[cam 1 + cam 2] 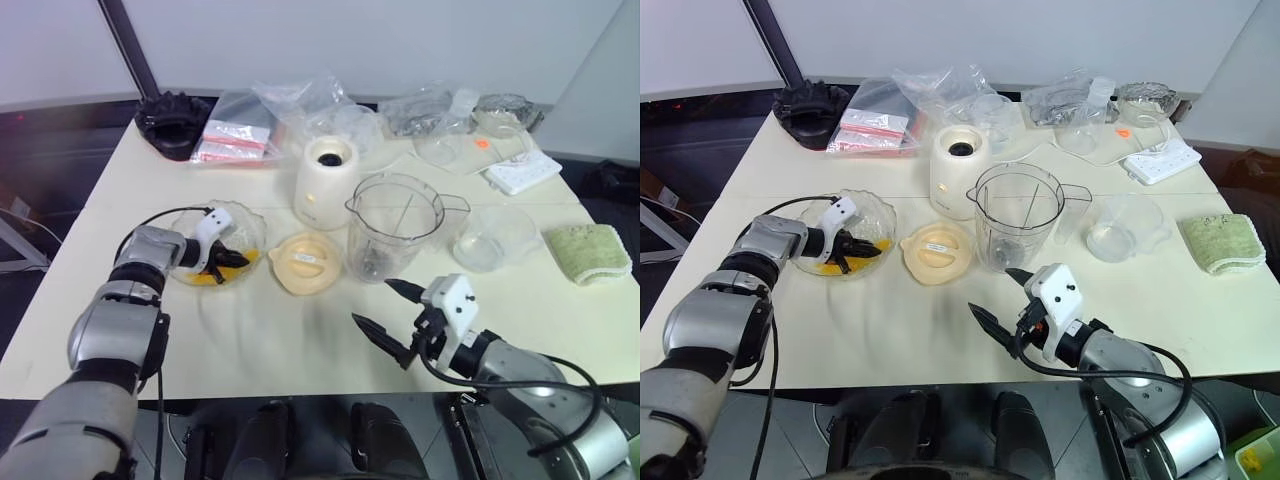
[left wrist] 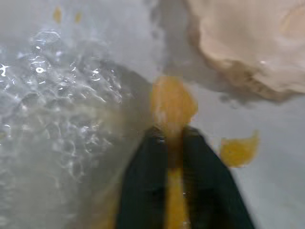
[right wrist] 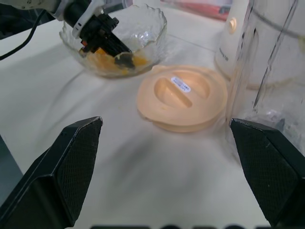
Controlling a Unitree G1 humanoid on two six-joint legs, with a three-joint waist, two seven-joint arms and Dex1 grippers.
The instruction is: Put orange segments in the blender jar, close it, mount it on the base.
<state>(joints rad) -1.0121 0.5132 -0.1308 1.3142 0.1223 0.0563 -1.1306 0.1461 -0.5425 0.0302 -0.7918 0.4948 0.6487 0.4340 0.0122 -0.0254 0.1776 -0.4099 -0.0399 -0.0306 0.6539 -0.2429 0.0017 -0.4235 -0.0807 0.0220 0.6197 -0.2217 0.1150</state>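
I see my left gripper [image 1: 232, 259] inside the scalloped clear glass bowl [image 1: 250, 225], its fingers pinched on one of the small glossy orange segments [image 2: 172, 102]. At three o'clock from the bowl lies the flat pale-orange round lid [image 1: 305, 262], then the tall clear plastic blender jar [image 1: 395, 228], holding no fruit. The cream-white rounded base [image 1: 325, 183] stands at eleven o'clock from the jar. My right gripper [image 1: 390, 313] hangs wide open, holding nothing.

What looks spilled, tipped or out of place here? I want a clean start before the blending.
Nothing is spilled or tipped. The jar stands upright and empty beside the base, its lid lying flat on the table. The segments sit inside the glass bowl, where the left end effector has closed on one.
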